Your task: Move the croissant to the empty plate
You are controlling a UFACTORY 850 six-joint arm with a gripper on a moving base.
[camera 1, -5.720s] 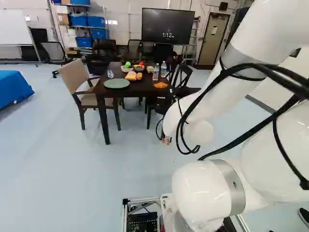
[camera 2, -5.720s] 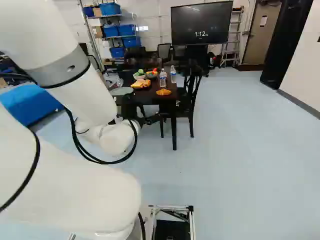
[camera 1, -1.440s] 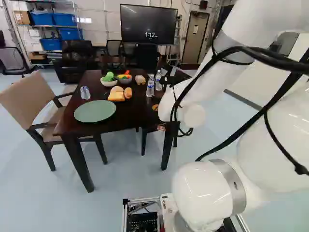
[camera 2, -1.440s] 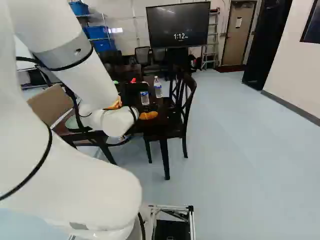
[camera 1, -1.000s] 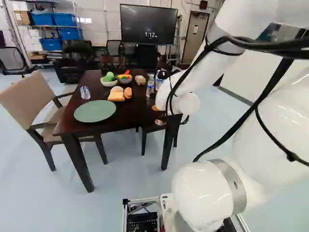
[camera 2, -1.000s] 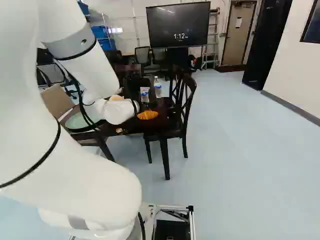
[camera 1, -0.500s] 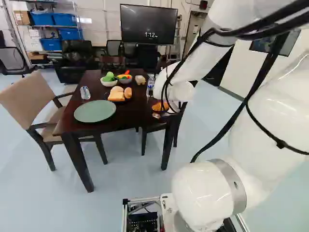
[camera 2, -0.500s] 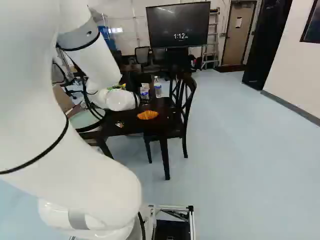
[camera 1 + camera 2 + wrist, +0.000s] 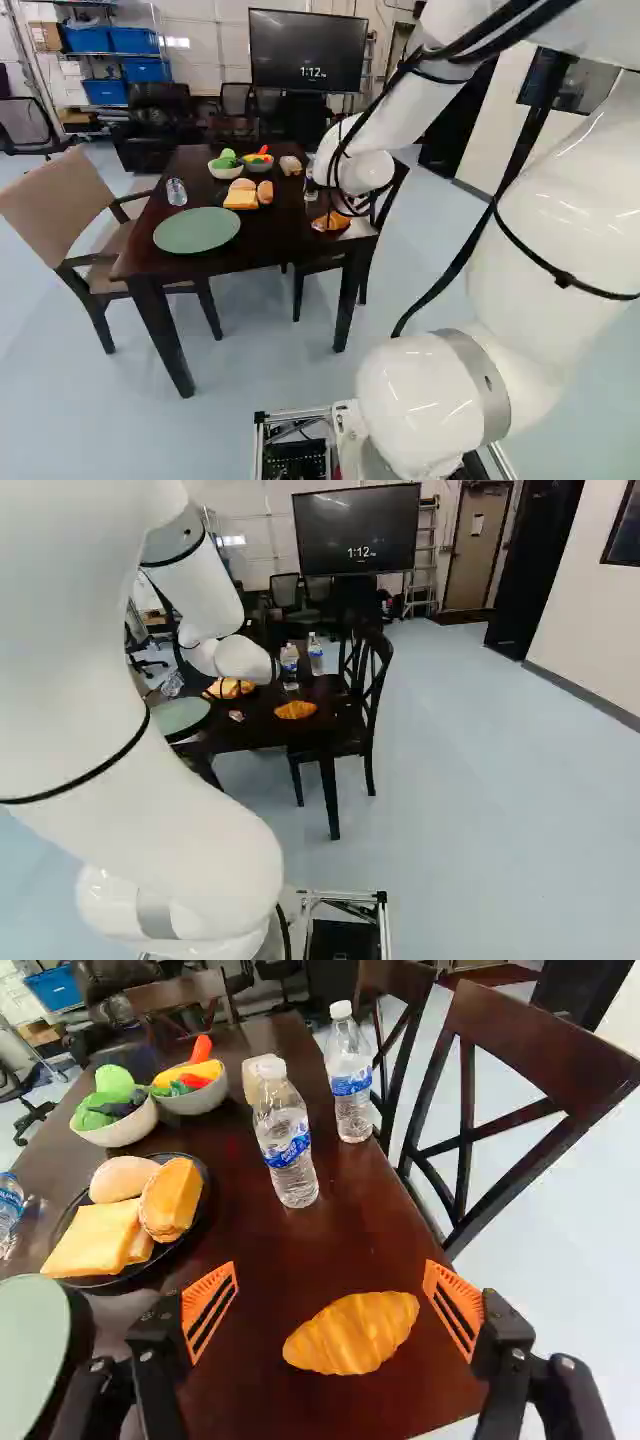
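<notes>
Left base view: the pale bowls (image 9: 226, 174) show clearly; black cables (image 9: 333, 180) cross the croissant (image 9: 322, 224), right of the frame's centre.
Right base view: the white arm (image 9: 150, 730) hides the bowls; the croissant lies uncovered just left of centre.
Wrist view: slotted orange pads (image 9: 207, 1310) show, with two clear plastic bottles (image 9: 283, 1150) ahead.
Croissant: golden, ridged, tapered, lying on the dark, glossy table (image 9: 275, 243).
Plate: round, flat, matt green (image 9: 197, 230), bare, at left in the left base view.
Hand: spread wide (image 9: 330, 1272), croissant below and beyond its pads, touching neither; gripping nothing.
</notes>
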